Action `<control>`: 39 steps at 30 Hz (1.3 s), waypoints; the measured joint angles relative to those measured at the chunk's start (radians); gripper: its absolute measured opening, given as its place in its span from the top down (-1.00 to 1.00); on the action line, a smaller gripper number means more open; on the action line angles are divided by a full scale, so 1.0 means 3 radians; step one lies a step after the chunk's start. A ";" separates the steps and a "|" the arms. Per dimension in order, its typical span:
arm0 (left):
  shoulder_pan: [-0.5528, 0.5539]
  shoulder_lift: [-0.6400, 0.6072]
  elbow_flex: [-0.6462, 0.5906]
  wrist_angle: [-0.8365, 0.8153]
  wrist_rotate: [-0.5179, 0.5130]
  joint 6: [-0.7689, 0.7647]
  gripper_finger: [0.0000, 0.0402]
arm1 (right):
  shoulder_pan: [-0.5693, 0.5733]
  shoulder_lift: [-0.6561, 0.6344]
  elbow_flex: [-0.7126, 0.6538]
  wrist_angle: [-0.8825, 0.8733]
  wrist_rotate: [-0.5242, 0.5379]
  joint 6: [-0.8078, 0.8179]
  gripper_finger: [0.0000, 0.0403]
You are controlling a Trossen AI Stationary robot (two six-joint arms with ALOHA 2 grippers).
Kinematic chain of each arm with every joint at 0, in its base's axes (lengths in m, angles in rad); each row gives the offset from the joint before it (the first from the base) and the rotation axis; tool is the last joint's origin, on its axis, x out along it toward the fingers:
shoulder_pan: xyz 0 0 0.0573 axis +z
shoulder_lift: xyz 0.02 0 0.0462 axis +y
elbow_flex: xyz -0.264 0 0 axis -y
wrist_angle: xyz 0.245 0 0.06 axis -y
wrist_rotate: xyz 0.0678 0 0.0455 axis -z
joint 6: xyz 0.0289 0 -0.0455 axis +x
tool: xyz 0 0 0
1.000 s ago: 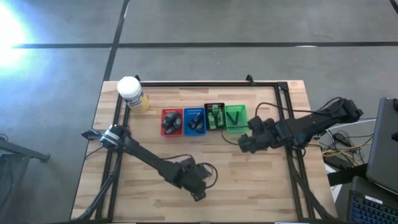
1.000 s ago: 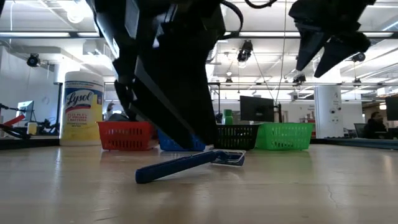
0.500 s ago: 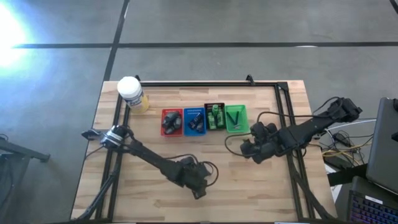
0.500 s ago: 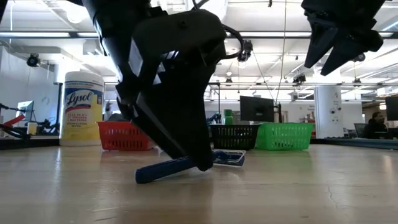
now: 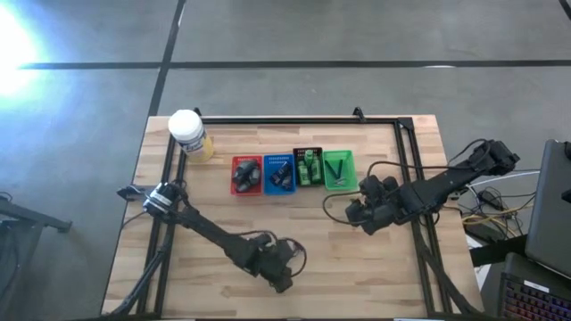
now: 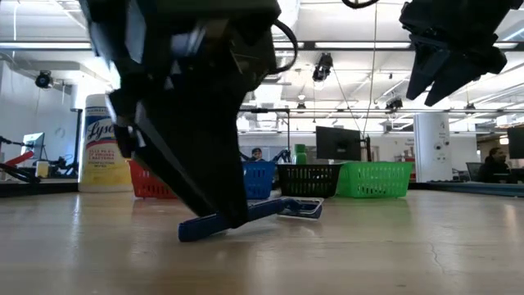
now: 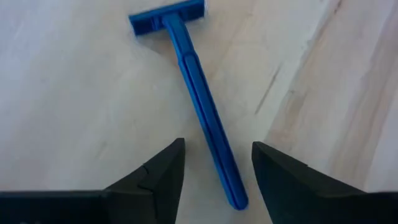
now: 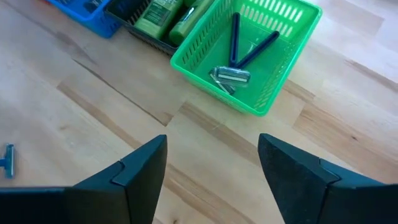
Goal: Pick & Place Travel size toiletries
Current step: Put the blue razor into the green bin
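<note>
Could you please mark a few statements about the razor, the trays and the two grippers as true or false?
1. The blue razor lies flat on the wooden table. True.
2. The left gripper has lifted the razor. False: its open fingers straddle the handle, which is still on the table.
3. The green tray is empty. False: it holds razors.
4. The right gripper holds nothing. True.
5. The trays stand in a row. True.

"Lysol" on the wipes canister
</note>
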 joint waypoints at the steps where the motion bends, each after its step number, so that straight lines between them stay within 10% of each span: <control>1: -0.0026 0.0000 -0.0004 0.0001 -0.0025 -0.0044 0.05 | -0.0001 0.0000 -0.0005 -0.0001 0.0001 -0.0005 -0.22; 39: -0.0077 -0.0199 -0.0089 0.0139 -0.0906 0.0192 0.87 | 0.0110 -0.0020 -0.0001 0.0560 -0.0260 -0.0426 -0.13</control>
